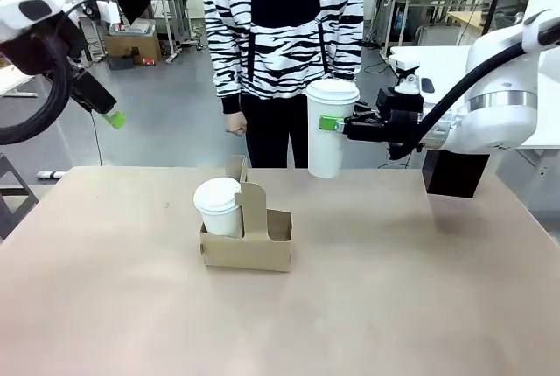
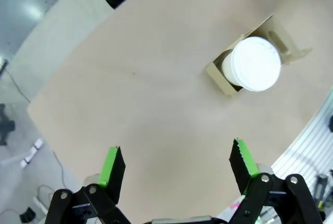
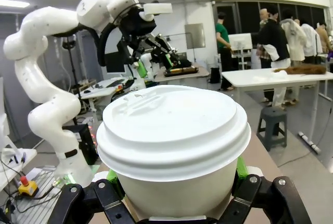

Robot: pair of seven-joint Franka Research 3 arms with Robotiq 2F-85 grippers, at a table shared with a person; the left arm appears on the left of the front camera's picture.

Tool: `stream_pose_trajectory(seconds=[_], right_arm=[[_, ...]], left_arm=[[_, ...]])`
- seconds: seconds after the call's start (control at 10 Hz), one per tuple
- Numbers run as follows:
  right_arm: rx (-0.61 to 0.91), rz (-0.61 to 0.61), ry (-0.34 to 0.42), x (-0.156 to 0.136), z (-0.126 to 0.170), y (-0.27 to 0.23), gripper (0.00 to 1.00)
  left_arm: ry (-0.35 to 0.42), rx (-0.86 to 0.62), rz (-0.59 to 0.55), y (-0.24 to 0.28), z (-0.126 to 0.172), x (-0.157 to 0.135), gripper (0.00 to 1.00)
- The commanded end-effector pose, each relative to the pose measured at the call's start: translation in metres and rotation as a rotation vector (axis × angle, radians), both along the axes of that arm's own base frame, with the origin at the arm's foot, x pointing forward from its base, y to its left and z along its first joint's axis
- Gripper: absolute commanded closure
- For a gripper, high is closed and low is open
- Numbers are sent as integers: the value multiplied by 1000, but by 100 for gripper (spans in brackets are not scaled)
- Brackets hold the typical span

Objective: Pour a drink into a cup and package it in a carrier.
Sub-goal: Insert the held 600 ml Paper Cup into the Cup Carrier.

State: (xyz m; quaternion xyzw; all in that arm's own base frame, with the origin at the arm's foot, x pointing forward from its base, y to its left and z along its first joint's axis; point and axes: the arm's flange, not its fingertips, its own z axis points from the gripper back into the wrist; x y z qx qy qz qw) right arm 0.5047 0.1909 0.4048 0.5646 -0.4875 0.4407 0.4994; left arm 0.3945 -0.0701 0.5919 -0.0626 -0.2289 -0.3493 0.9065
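While a lidded cup [image 1: 331, 128] is held upright by the right claw [image 1: 334, 124] at upper right, the carrier [image 1: 249, 240] lies lower left; the left claw [image 2: 177, 166] is spread wide.

The carrier [image 1: 248, 240] was matt brown cardboard with raw cut edges. The cup [image 1: 331, 128] held aloft looked like plain white paper, smooth and matt, under a white plastic lid [image 3: 171, 125] with a faint sheen and moulded ridges. A second lidded cup [image 1: 219, 205] in the carrier had the same finish. The table [image 1: 411, 288] was a smooth, dull tan surface. The right gripper [image 1: 330, 124] was black, matt plastic or metal, with green rubbery pads [image 2: 110, 164], ribbed along their edges
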Motion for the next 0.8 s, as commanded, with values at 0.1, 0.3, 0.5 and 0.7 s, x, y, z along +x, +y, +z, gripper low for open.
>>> stream_pose_trajectory(seconds=[0.1,0.3,0.5,0.7], right_arm=[[47,122,44,4,-13,22,12],[50,168,52,9,-27,44,12],[52,227,73,6,-41,66,12],[47,279,88,-2,-53,84,12]], left_arm=[[-1,11,-121,29,-46,-6,0],[-72,46,-286,42,-72,-16,0],[-32,15,-450,63,-100,-27,0],[3,-71,-495,79,-113,-29,0]])
